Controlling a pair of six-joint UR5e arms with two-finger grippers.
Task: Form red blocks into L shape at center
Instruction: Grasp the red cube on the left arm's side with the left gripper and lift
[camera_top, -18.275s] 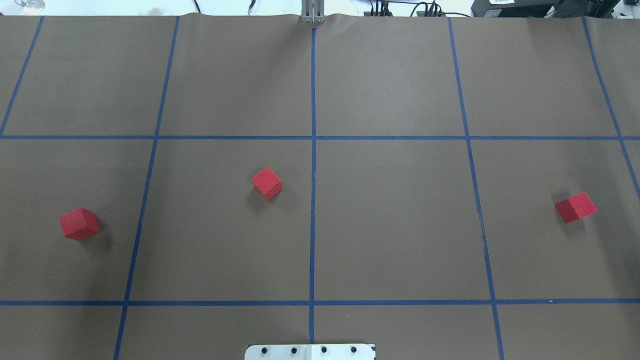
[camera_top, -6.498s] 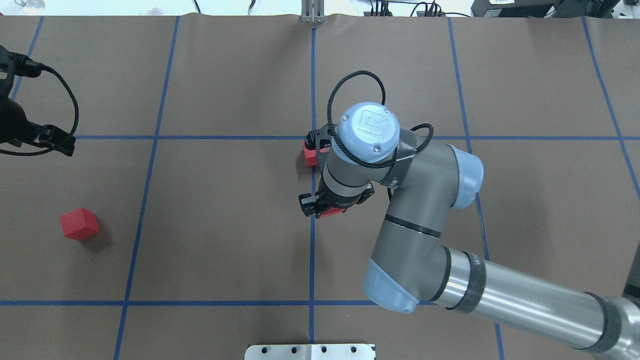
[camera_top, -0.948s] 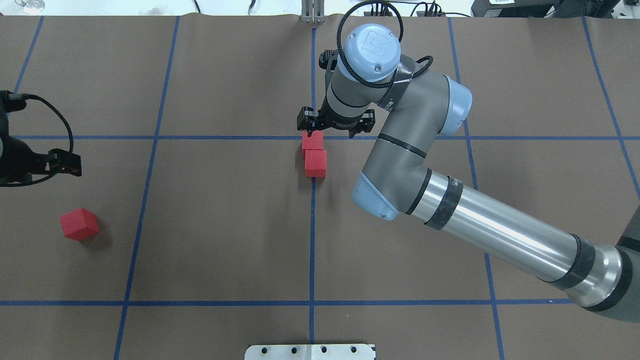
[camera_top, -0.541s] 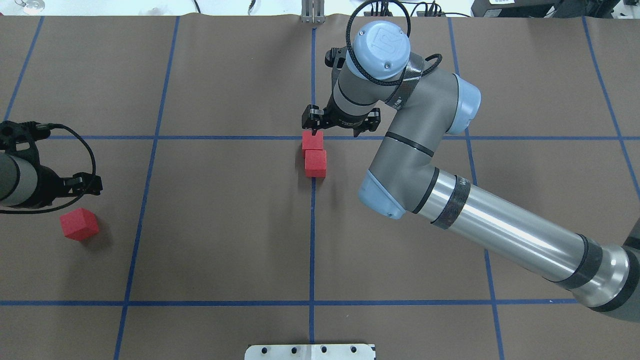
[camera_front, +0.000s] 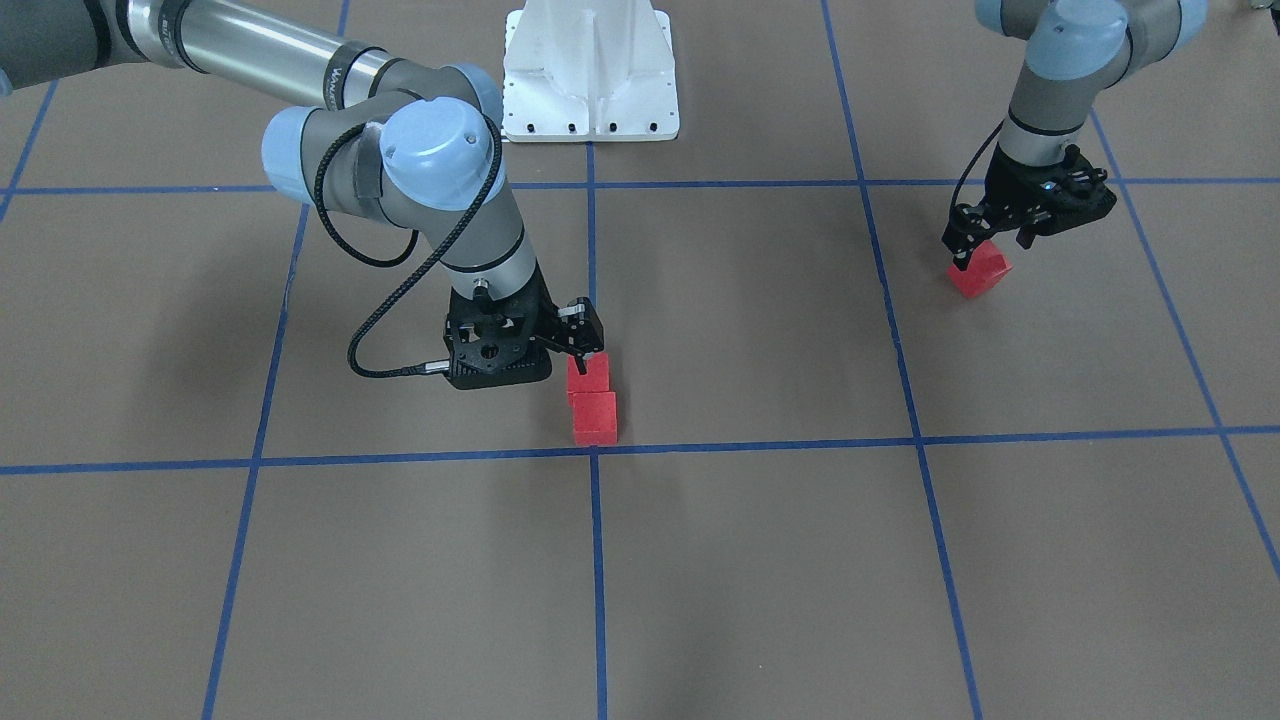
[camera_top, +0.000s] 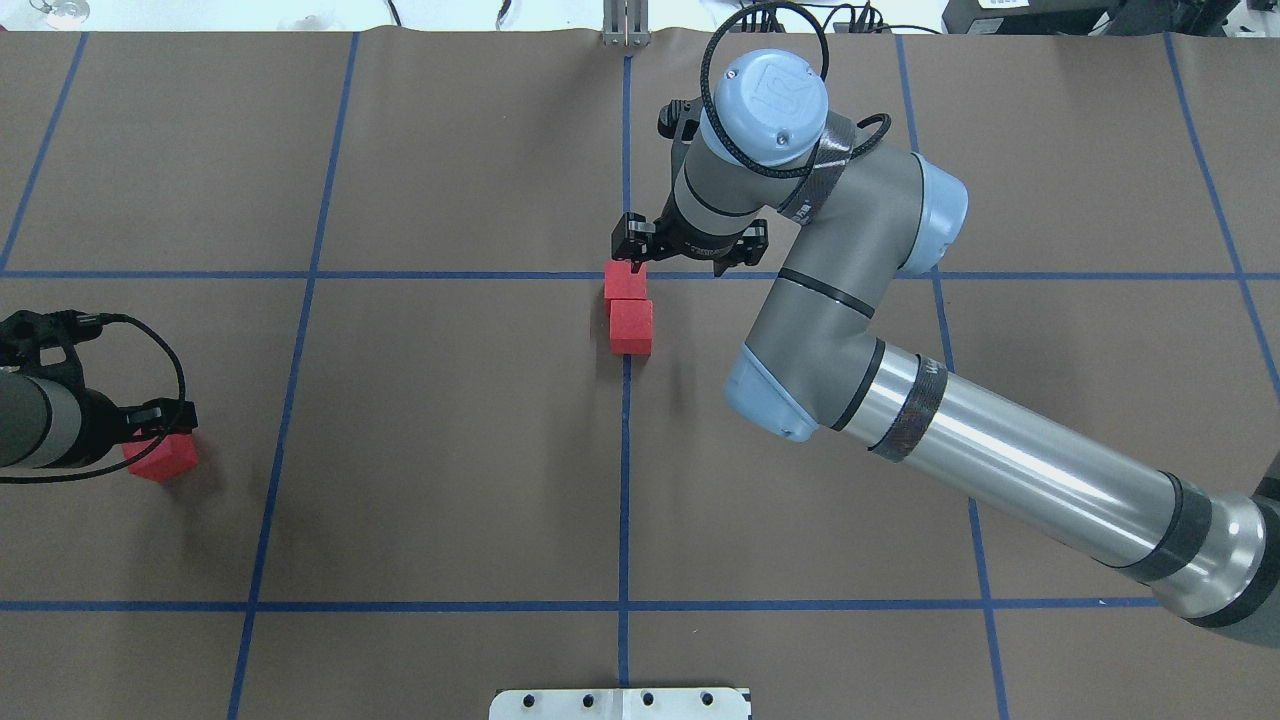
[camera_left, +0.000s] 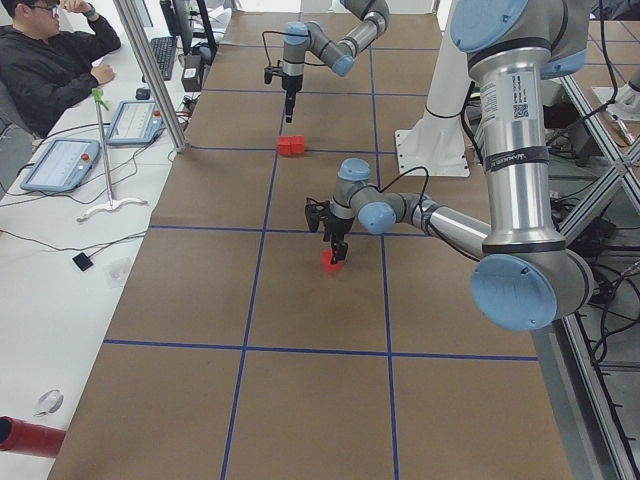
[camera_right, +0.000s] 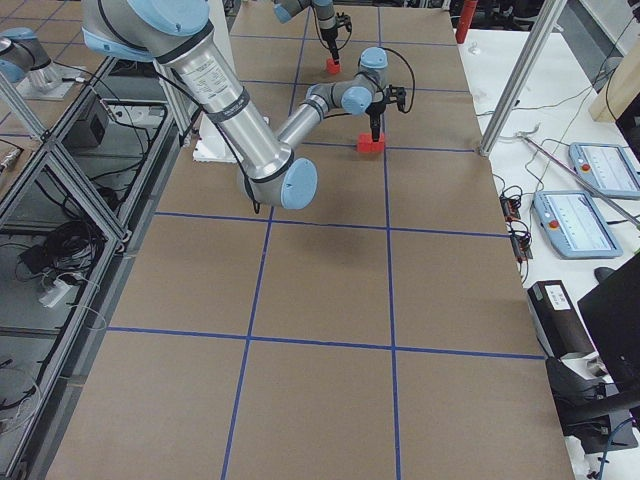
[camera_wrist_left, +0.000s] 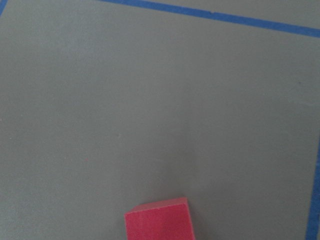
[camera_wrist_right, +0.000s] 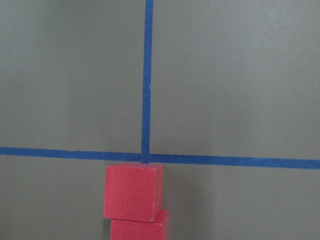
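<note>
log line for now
right gripper open, above pair | two red blocks touching in line by center | left gripper open over third red block | L not yet formed

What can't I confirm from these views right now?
- The near red block of the centre pair: right wrist view's bottom edge cuts it off.
</note>
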